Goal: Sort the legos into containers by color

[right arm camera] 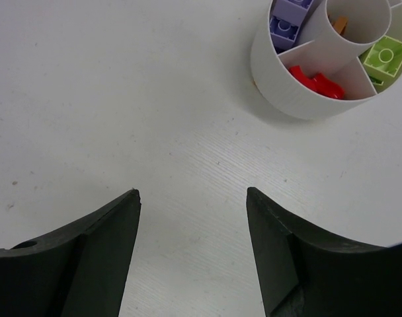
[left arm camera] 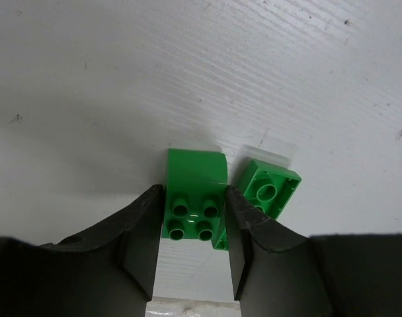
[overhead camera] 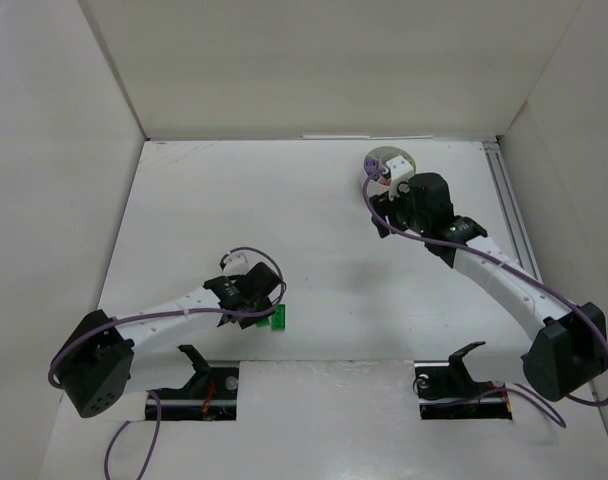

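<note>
Green lego (left arm camera: 194,175), studded, light, rigid, slick-walled: sits near-left on the worktop (left arm camera: 121,79), clamped across its smooth flanks by the left gripper (left arm camera: 194,190), second green lego (left arm camera: 270,191) just right; right gripper (right arm camera: 191,195) spread, empty, beside the far-right dish (right arm camera: 287,92).

Lab robot cell: white table (overhead camera: 314,260) boxed by panels (overhead camera: 324,60).
</note>
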Action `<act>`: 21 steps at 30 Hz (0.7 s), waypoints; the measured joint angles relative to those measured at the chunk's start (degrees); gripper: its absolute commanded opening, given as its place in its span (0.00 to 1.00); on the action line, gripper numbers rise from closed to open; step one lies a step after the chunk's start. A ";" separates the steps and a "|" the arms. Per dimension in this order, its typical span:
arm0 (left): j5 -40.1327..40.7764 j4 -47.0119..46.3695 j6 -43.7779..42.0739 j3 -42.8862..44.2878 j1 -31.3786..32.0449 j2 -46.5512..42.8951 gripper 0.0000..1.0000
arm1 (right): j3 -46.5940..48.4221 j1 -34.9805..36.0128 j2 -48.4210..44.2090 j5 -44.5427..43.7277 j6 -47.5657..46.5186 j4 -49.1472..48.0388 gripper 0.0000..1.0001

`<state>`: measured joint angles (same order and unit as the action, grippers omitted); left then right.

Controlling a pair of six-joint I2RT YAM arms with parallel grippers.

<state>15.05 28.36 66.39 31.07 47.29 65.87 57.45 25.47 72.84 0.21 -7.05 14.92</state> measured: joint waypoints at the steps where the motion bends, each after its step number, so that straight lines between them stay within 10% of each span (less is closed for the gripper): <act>1: -0.04 0.02 -0.20 0.07 0.00 -0.04 0.20 | -0.22 0.00 0.00 0.42 -0.15 0.00 0.72; 8: 0.44 0.50 -3.41 8.00 0.00 -3.13 0.19 | -6.78 1.57 -4.37 9.18 -3.34 -2.19 0.78; 21: 0.57 -26.29 -6.45 18.82 0.00 -6.91 0.18 | -14.67 12.59 -12.98 22.32 3.41 -21.86 0.95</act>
<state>15.62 2.07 59.94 49.89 47.29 58.96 42.78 38.06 59.86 22.52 -3.64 -6.94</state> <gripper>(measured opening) 0.348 0.933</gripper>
